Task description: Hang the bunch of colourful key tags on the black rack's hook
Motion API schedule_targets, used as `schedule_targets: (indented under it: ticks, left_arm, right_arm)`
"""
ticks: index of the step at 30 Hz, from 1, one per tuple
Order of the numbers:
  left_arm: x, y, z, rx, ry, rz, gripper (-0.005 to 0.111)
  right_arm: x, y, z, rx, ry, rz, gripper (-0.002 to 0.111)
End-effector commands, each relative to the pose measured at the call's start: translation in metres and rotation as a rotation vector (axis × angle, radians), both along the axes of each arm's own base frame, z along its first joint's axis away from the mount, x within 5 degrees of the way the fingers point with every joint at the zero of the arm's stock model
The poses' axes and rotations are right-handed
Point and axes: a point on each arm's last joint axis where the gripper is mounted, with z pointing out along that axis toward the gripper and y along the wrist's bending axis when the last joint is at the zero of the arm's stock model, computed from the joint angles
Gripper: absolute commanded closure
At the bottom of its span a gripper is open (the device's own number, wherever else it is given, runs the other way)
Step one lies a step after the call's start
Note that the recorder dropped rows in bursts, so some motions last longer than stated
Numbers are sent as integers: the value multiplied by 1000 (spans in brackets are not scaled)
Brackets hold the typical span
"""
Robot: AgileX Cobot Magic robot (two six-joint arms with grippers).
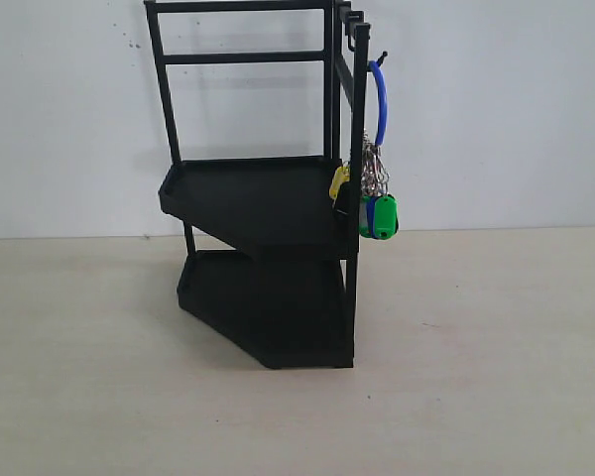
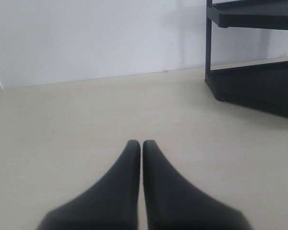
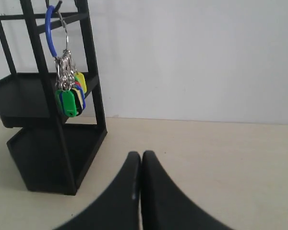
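Both left hand (image 2: 141, 143) and right hand (image 3: 141, 154) sat pressed together; light, floppy colourful plastic key tag bunch (image 1: 377, 206) seemed best held by its blue loop (image 1: 381, 99).

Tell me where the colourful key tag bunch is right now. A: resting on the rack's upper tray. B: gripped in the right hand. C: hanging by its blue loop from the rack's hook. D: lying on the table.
C: the blue loop sits over the hook at the black rack's corner post, the colourful key tag bunch dangles beneath it, and the right hand is shut on nothing, apart from it.
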Motion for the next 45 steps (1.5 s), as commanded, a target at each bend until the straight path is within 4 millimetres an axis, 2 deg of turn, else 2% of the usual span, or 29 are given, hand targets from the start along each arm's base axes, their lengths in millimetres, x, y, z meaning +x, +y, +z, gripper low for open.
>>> schedule_targets:
  ticks: [1, 6, 11, 26, 29, 32, 37, 39, 45]
  left_arm:
    - [0, 0, 1, -4, -8, -2, 102]
    - [0, 0, 1, -4, -8, -2, 102]
    - [0, 0, 1, -4, -8, -2, 102]
    - [0, 0, 1, -4, -8, -2, 102]
    - [0, 0, 1, -4, -8, -2, 102]
    - [0, 0, 1, -4, -8, -2, 102]
    - [0, 0, 1, -4, -8, -2, 102]
    - [0, 0, 1, -4, -8, -2, 102]
    - [0, 0, 1, -4, -8, -2, 102]
  right_arm:
    - [-1, 5, -1, -37, -16, 62, 108]
    - [-1, 11, -7, -186, -31, 150, 108]
    - [-3, 17, -10, -193, -11, 217, 108]
    - [-6, 14, -13, -196, 6, 198, 108]
    - [-9, 8, -25, -195, 21, 130, 108]
    - [-12, 3, -45, -179, 48, 64, 108]
    - [-16, -4, -72, -129, -29, -38, 108]
    - [-19, -5, -68, -101, -97, -61, 108]
    - [-25, -6, -76, -105, -32, -76, 108]
